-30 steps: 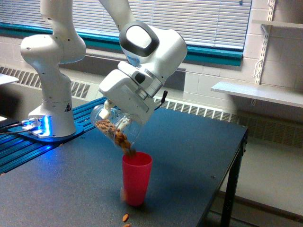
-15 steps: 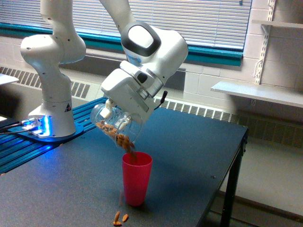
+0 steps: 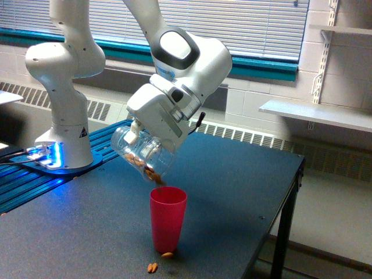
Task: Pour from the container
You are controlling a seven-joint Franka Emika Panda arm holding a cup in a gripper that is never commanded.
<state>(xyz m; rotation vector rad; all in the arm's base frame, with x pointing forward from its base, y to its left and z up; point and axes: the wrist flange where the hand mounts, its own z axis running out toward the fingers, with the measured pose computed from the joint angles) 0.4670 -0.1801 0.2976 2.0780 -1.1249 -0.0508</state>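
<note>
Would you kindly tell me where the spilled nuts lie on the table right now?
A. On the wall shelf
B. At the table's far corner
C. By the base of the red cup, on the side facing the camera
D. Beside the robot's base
C: three nuts lie on the dark table at the foot of the red cup, below the tilted container held in the pincer.

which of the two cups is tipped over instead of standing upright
The clear container held in the gripper, tilted mouth-down with nuts inside. The red cup stands upright on the table.
</note>
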